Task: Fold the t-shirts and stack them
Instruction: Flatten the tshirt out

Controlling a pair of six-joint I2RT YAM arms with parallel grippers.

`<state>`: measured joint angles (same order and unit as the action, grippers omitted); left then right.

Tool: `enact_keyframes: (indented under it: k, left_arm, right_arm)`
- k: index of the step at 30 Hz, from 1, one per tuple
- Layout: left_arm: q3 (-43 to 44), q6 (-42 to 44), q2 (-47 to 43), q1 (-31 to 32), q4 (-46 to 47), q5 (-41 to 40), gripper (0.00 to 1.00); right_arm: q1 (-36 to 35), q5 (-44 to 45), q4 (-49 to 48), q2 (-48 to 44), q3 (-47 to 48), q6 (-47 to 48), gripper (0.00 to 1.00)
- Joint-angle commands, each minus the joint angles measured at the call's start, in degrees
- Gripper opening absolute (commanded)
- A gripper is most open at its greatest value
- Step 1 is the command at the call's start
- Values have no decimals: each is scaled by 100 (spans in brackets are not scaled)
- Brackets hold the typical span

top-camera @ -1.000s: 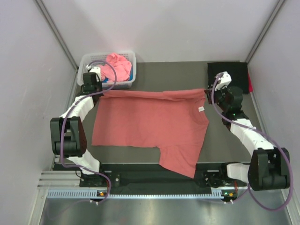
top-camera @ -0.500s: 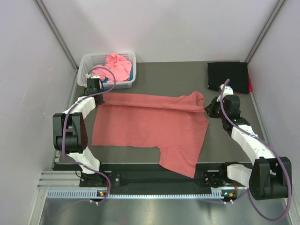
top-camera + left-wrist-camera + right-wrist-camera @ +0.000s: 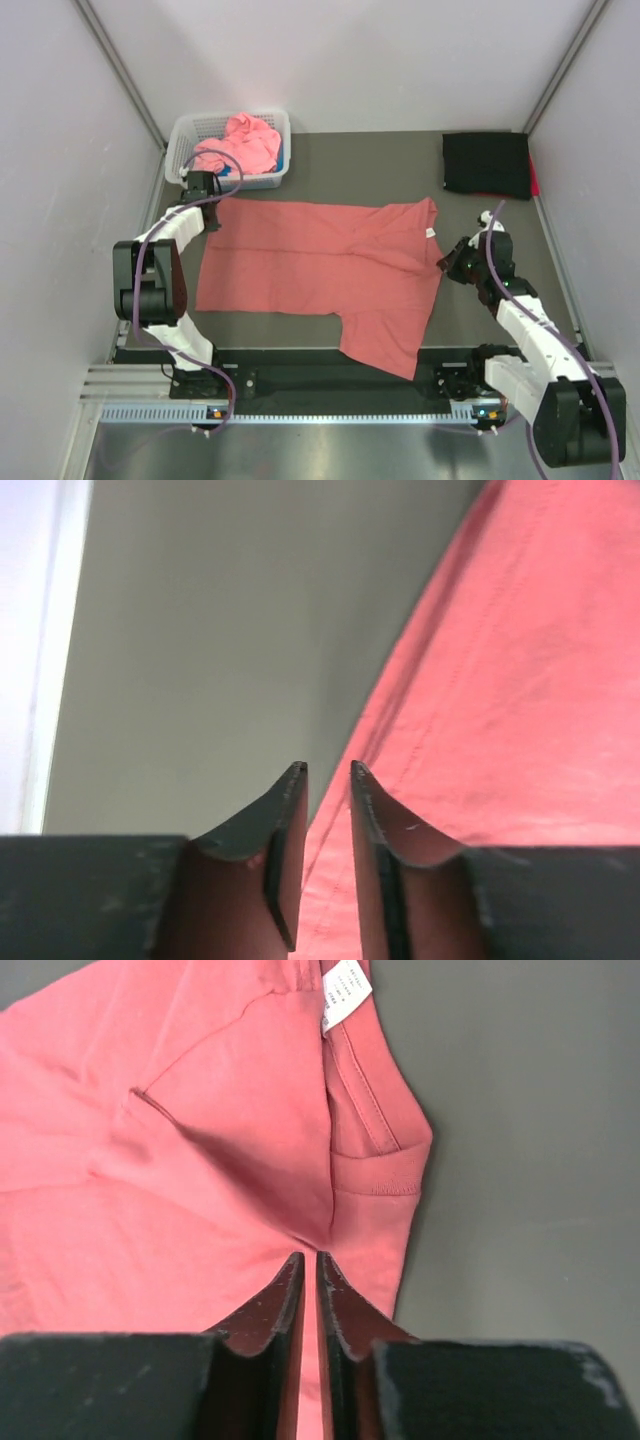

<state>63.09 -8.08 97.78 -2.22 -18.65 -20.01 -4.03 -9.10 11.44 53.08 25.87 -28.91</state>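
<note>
Left claw [image 3: 327,770] narrowly parted at the salmon-red t-shirt [image 3: 320,265]'s far-left hem; I cannot tell whether any cloth is caught. Right claw [image 3: 310,1257] all but closed over that shirt's right edge, near the white neck label [image 3: 346,995]. Table [image 3: 360,165]: matte dark grey, flat, enclosed by pale smooth walls [image 3: 350,60]. Shirt: soft cotton, spread mid-table, creased diagonally. Black t-shirt [image 3: 485,162]: folded square, far right. Pink t-shirt [image 3: 245,143]: crumpled in the white lattice basket [image 3: 185,128], far left.
</note>
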Motion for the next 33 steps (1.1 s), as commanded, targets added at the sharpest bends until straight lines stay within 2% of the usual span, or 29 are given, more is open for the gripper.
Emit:
enact_keyframes:
  k: [1,3,4,6,10,15,19,22,25,28,31,33]
  left_arm:
    - [221,-255,-83,-24,-199,-556,30]
    - [265,-361,-153,-33,-270,-679,33]
    - [283,-370,-188,-33,-296,-645,33]
    - [335,-431,-242,-33,-349,-400,36]
    - [327,-589,-259,-24,-210,1125,37]
    - [169,-1142,-110,-42,20,1921,37]
    - [230,-1581,145,-103,-358,1756,36]
    - [-6,-2134,75,-357,-446,1728,34]
    - [-313,-2347,-74,-516,-437,1799,32]
    - [-577,-2357,-539,-525,-411,1607,33]
    - [-683,-2662,-996,-534,-568,1265,33]
    - [-719,-3024,-1251,-569,-849,1385,33]
  right_arm:
    - [-10,-56,121,-324,-12,-194,12]
    - [-10,-188,244,-368,32,-203,19]
    - [-10,-319,297,-369,76,-194,27]
    - [-19,-338,402,-290,243,-177,34]
    - [-1,-162,210,175,585,34,35]
    - [-10,-118,-106,1403,1385,263,30]
    - [-71,-215,-73,2318,1824,420,31]
    - [-106,-249,16,2593,1878,421,30]
    - [-194,-119,129,2602,1799,394,27]
    - [-387,311,770,2515,1992,412,26]
    - [-791,872,1288,2225,2273,412,26]
    - [-1361,1164,1395,1980,2317,386,27]
